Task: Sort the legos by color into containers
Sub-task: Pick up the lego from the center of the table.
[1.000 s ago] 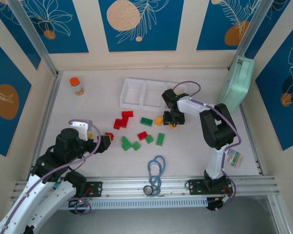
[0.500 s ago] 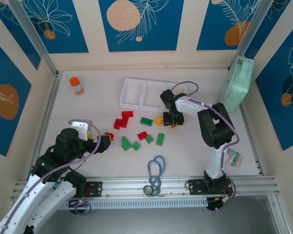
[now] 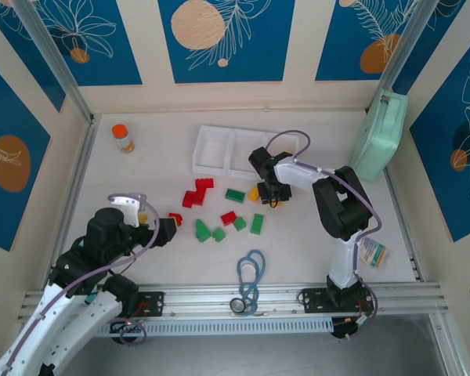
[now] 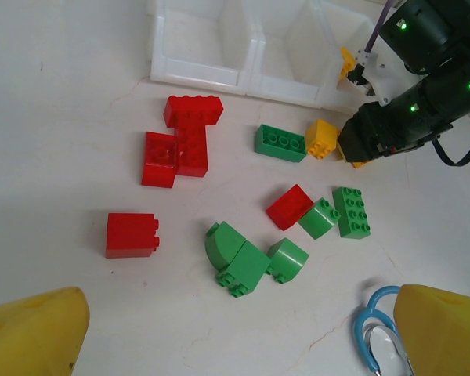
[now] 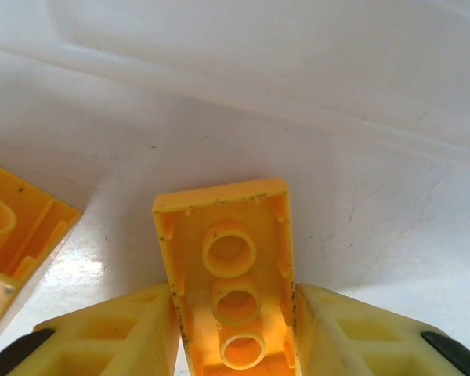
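Red, green and yellow legos lie scattered mid-table: a red cluster (image 3: 196,192) (image 4: 184,145), a flat green one (image 3: 235,195) (image 4: 280,142), a yellow one (image 3: 255,193) (image 4: 323,138) and rounded green ones (image 4: 239,258). The containers, a white three-compartment tray (image 3: 219,149) (image 4: 204,74), stand behind them. Just in front of the tray, my right gripper (image 3: 270,196) (image 5: 235,333) is shut on a yellow lego (image 5: 231,274). Its hollow underside faces the camera, with the fingers (image 5: 110,337) pressed against both sides. My left gripper (image 3: 168,227) (image 4: 239,345) hangs open above the table, near a lone red lego (image 4: 131,233).
An orange-capped bottle (image 3: 123,138) stands at the back left. A mint-green case (image 3: 380,137) leans at the right wall. A blue stethoscope (image 3: 251,278) (image 4: 380,329) lies near the front rail. A second yellow lego (image 5: 16,227) sits just left of the held one.
My right gripper has shifted slightly left and its fingers have closed in onto the yellow lego. The left arm has hardly moved.
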